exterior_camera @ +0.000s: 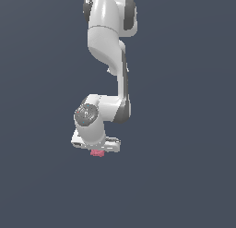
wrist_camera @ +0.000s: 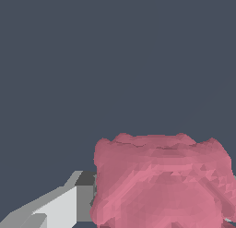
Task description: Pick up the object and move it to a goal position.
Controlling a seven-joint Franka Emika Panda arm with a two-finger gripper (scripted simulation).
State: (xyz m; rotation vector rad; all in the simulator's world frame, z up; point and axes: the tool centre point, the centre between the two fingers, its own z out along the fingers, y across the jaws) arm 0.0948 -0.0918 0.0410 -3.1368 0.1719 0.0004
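Nearest the wrist camera: the object (wrist_camera: 161, 183), a bumpy pink-red lump, fills much of that view and sits against one of my fingers (wrist_camera: 69, 206).
Arm: my white arm (exterior_camera: 108, 42) hangs down the middle of the exterior view, wrist bent toward that view's left.
End effector: my end effector (exterior_camera: 97, 149) points downward with the lump tucked just beneath its body; I judge it closed on the lump, fingers held wide apart by it, though only one finger shows clearly.
Object's place: between my fingers under the white hand, against plain grey background; no bench edge can be made out.
Step in hand: carrying, I judge, with the pick-up done.
Next move: no goal marker shows, so I must keep the grip firm and travel steadily.
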